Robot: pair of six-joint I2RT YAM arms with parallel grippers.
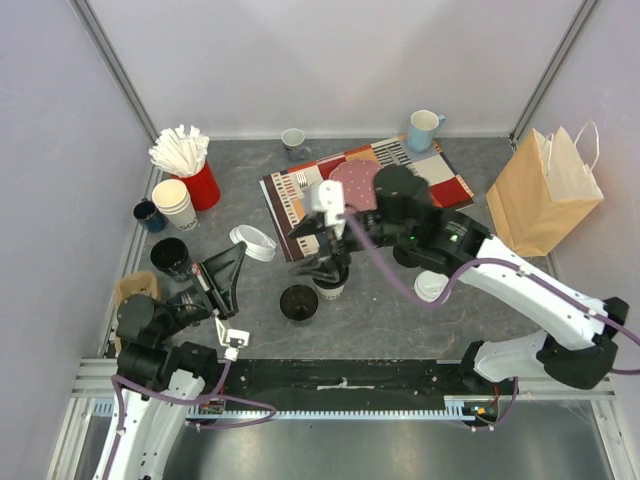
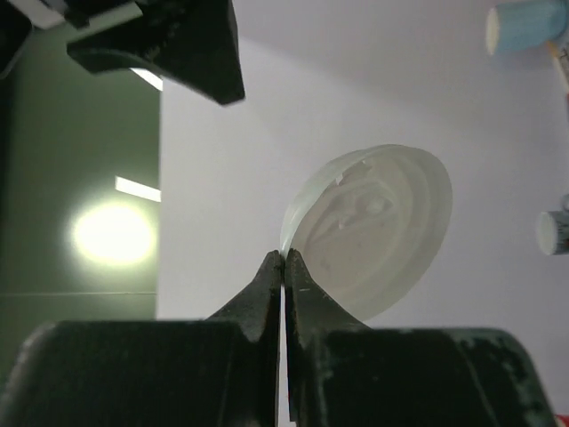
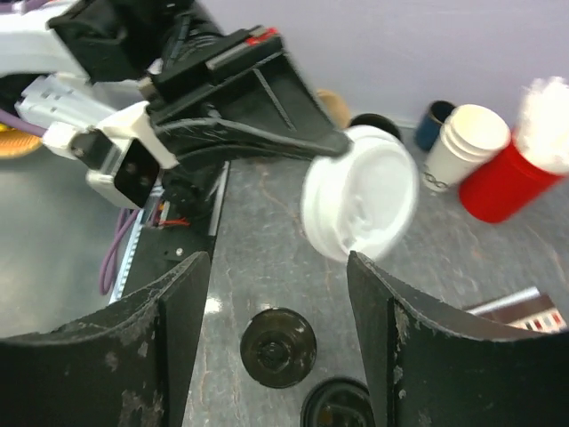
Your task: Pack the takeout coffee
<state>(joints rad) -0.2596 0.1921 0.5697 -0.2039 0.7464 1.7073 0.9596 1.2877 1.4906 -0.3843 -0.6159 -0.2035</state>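
Your left gripper point(image 2: 283, 260) pinches the white lid point(image 2: 373, 236) by its rim, with the black cup point(image 1: 298, 303) just right and nearer; your right gripper point(image 3: 277, 258) gapes empty.

Open table point(image 1: 390, 322) beside black cup point(image 1: 298, 302), right arm point(image 1: 530, 295) spanning centre, spare cups point(image 1: 175, 203) crowding left edge

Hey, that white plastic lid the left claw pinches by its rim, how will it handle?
Probably very light: the left claw holds the white lid by one thin edge. It looks thin and translucent, so it likely flexes if squeezed. Gripped only at the rim, it may pivot or slip.
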